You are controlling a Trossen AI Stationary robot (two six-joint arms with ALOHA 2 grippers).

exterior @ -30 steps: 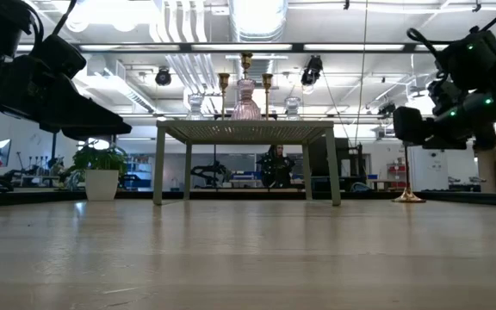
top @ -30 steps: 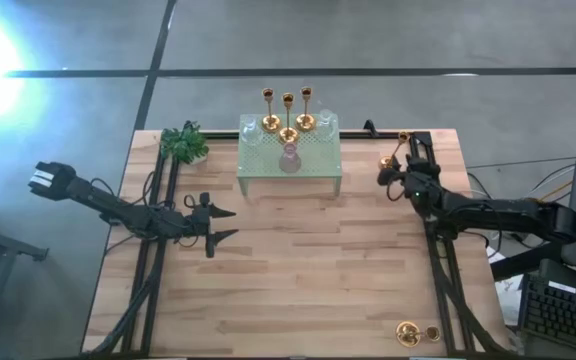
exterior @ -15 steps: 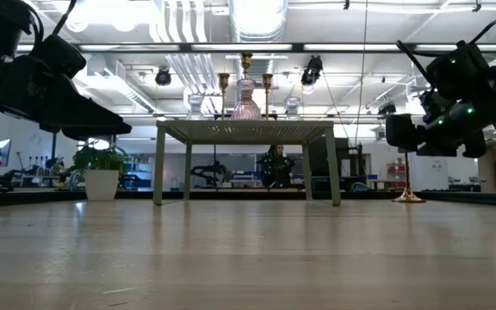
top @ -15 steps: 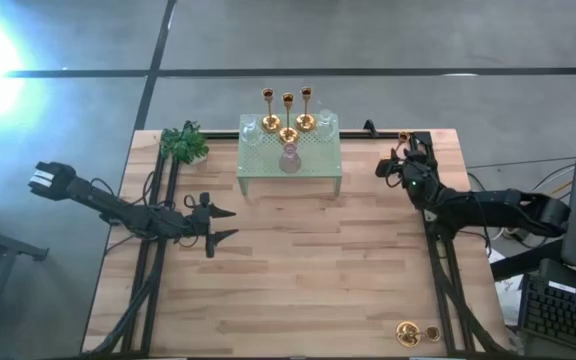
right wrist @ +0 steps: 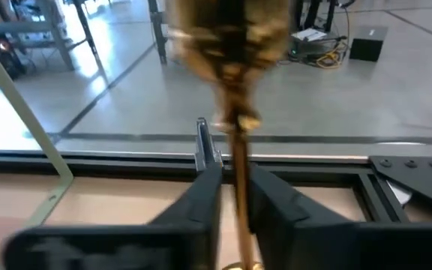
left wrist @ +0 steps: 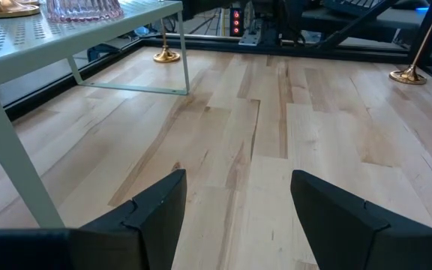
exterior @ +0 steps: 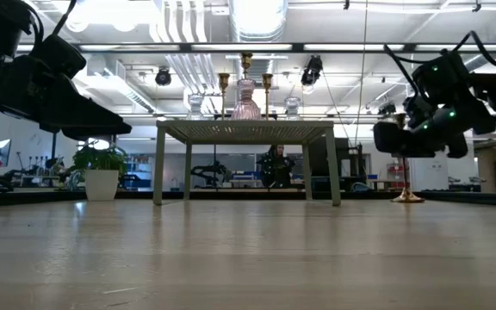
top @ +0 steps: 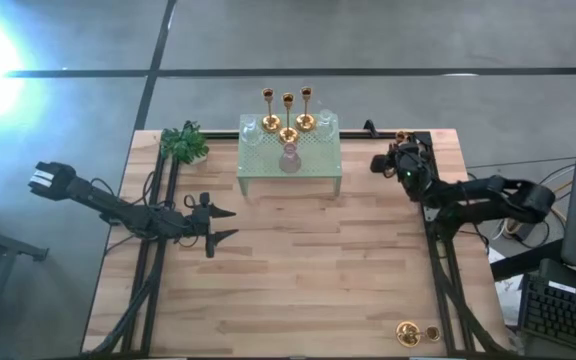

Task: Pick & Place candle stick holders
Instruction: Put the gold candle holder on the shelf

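On the near edge of the wooden tabletop [top: 298, 270], toward its right corner, one gold candle stick holder [top: 408, 333] lies by itself, well apart from everything else.

Farther in, on the left side, the left tool [top: 220, 224] hangs above bare wood with its two dark fingers [left wrist: 152, 212] spread wide and nothing between them. It points right across the bare wood, past the near side of the small white stand, whose pale leg [left wrist: 17, 161] and perforated top show in its wrist view.

At the right side, near the far edge, the right tool [top: 396, 163] is at another candle stick holder [right wrist: 235, 120] that stands upright by the dark rail [top: 438, 270]. In the right wrist view the thin brass stem runs straight up between the two fingers [right wrist: 201, 196], which have drawn in narrow and look pressed against it on both sides; the cup above is blurred, so the exact contact is hard to judge. From the low view the base [exterior: 407, 197] seems to rest on the wood just beneath the tool, while the stem is mostly hidden behind it.

Farthest back, at the middle of the far edge, the white stand [top: 290, 158] carries three more candle stick holders [top: 288, 118], two at the rear and one in front of them, with a pinkish glass piece [top: 289, 159] and clear glass pieces [top: 251, 128] beside them. A small green plant [top: 185, 143] sits near the far left corner.
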